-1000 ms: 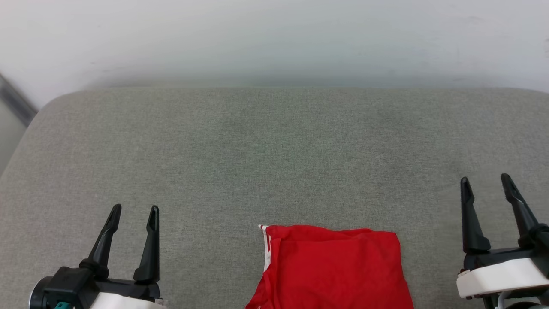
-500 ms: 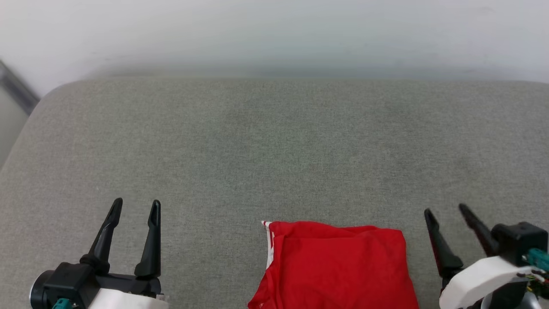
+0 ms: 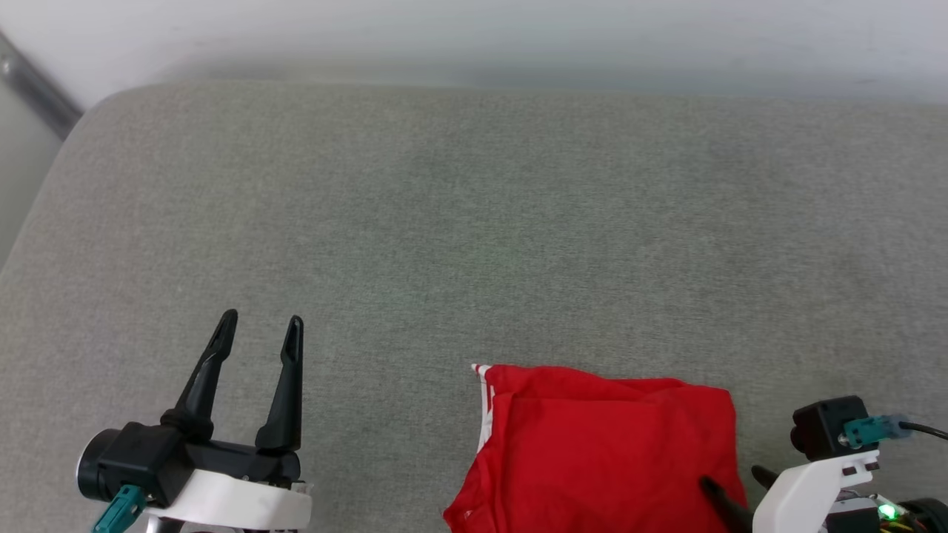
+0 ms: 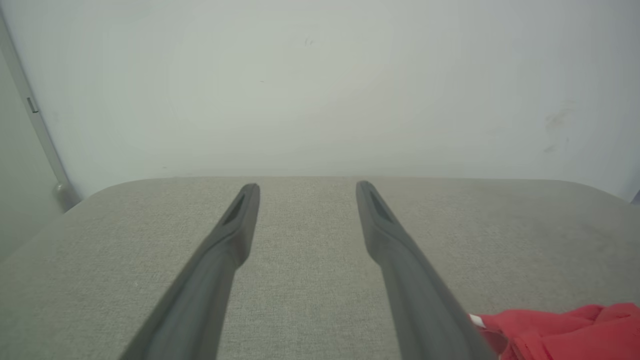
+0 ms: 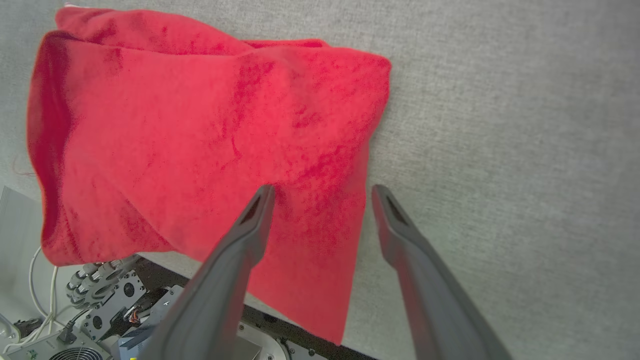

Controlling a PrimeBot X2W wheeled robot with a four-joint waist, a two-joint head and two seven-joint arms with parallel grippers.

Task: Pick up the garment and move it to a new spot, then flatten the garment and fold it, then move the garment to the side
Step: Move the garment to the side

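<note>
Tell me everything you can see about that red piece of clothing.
The garment is bright red, soft-looking cloth, folded into a rough rectangle with a few wrinkles. Its far left corner shows white striped trim. It lies at the near edge of the grey padded surface, one part hanging over that edge. The right gripper, open, straddles its right side; contact cannot be told.

Head camera downward, all views share garment [image 3: 600, 451]
</note>
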